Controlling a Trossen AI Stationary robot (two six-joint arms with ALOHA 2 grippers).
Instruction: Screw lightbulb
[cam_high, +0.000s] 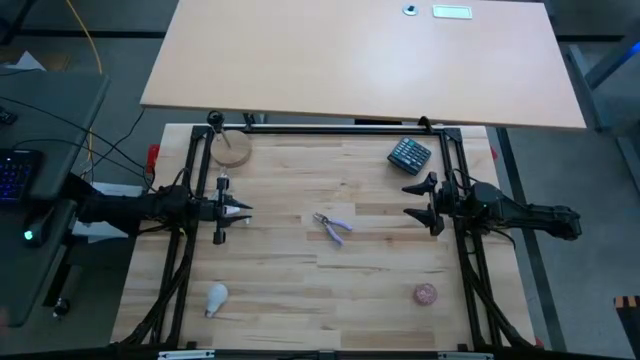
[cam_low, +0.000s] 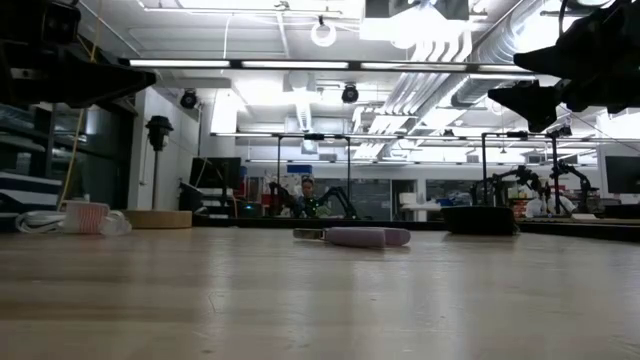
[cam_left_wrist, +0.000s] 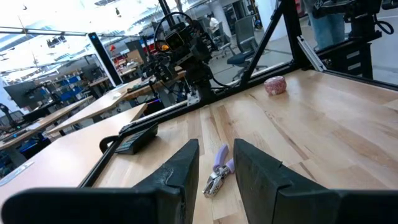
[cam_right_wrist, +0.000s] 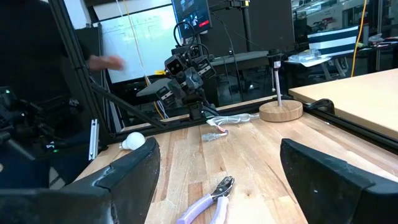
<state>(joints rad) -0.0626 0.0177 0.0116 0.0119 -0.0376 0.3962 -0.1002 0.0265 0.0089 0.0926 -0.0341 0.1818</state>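
The white lightbulb (cam_high: 217, 298) lies on its side on the wooden table near the front left corner; it also shows in the right wrist view (cam_right_wrist: 133, 141). The round wooden disc with a thin stem and socket (cam_high: 231, 150) stands at the far left, and also in the right wrist view (cam_right_wrist: 280, 110). My left gripper (cam_high: 243, 209) hovers above the table at mid-left, fingers a little apart, holding nothing. My right gripper (cam_high: 410, 203) hovers at mid-right, wide open and empty.
Lilac-handled pliers (cam_high: 332, 226) lie at the table's centre. A black calculator (cam_high: 409, 155) lies at the far right. A pinkish ball (cam_high: 425, 293) sits at the near right. A black frame (cam_high: 330, 127) rims the table. A person's hand (cam_right_wrist: 106, 61) shows beyond the table.
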